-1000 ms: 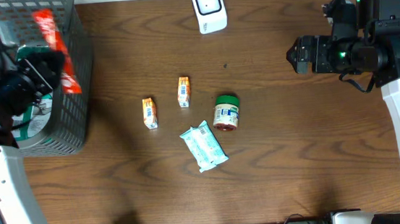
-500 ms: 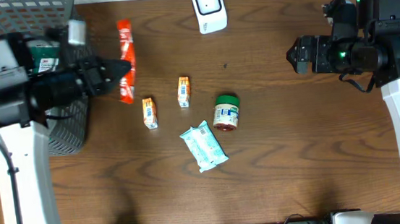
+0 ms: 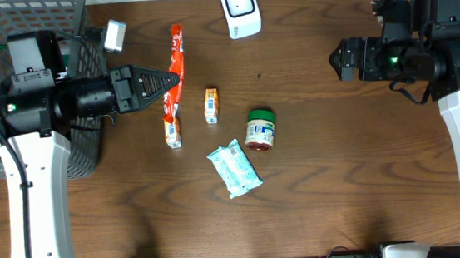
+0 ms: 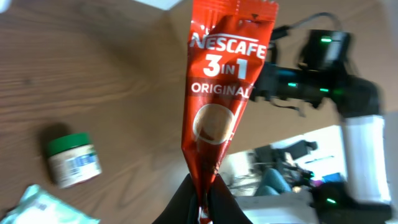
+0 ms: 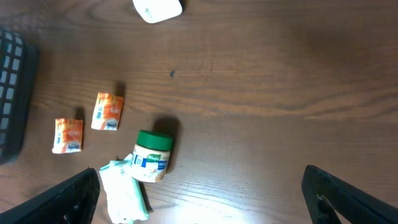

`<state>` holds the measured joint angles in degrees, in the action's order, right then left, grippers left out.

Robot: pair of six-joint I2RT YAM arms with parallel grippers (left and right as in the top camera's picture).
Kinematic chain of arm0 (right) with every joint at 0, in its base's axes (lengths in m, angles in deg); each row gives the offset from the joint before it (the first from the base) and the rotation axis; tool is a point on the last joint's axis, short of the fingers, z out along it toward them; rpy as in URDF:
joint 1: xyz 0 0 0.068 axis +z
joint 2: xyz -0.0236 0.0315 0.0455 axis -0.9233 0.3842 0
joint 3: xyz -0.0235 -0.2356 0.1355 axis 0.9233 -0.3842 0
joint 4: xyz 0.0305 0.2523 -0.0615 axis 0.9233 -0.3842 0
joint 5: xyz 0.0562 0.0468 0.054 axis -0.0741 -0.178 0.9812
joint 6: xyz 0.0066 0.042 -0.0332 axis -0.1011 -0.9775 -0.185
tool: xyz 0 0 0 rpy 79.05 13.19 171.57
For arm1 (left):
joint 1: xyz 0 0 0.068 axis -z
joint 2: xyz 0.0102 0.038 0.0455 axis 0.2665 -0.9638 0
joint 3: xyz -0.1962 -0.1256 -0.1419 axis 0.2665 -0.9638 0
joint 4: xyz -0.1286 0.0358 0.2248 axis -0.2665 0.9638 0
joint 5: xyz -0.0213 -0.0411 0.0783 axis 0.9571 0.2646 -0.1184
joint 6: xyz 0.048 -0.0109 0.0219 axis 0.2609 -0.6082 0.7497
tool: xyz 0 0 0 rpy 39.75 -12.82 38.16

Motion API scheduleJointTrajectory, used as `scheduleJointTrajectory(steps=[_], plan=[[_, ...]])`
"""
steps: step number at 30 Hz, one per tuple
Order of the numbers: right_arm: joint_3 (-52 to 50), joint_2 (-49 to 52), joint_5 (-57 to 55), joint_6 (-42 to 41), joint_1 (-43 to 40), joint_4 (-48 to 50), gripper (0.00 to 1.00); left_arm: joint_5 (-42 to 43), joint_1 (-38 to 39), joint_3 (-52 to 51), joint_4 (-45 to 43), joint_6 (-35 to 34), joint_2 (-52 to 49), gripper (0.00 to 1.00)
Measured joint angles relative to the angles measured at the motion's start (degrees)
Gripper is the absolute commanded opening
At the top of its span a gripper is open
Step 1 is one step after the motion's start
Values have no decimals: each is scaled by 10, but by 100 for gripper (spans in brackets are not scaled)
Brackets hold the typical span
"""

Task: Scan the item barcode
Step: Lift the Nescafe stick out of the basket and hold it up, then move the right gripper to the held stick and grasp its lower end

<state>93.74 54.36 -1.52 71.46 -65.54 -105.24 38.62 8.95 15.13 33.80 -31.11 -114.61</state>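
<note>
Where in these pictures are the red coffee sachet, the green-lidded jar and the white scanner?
red coffee sachet (image 4: 219, 93), left wrist view, on its printed front.
green-lidded jar (image 3: 259, 133), overhead view, on its label.
white scanner (image 3: 240, 9), overhead view, on its top face.

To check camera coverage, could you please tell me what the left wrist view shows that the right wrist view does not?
Only left wrist: the red coffee sachet pinched in the shut left gripper, and the right arm. Only right wrist: the white scanner, two orange packets, the basket edge, the open right gripper. Both: the green-lidded jar, the pale wrapped pack, the table.
</note>
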Motion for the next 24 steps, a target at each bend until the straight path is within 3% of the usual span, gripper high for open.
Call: scheduleJointTrajectory(steps=[5, 7, 9, 16, 21, 24], plan=[[0, 0, 54, -1, 0, -23, 99, 59, -2, 0, -2, -3, 0, 8], [0, 0, 103, 3, 0, -25, 78, 71, -2, 0, -6, -4, 0, 8], [0, 0, 176, 15, 1, -26, 67, 77, -2, 0, -20, -12, 0, 8], [0, 0, 411, 76, 48, 14, 74, 90, -2, -3, -170, -113, 0, 8], [0, 0, 434, 90, 137, 87, 73, 90, -2, -3, -216, -181, 0, 8], [0, 0, 411, 98, 202, 134, 46, 90, -2, -3, -219, -206, 0, 8]])
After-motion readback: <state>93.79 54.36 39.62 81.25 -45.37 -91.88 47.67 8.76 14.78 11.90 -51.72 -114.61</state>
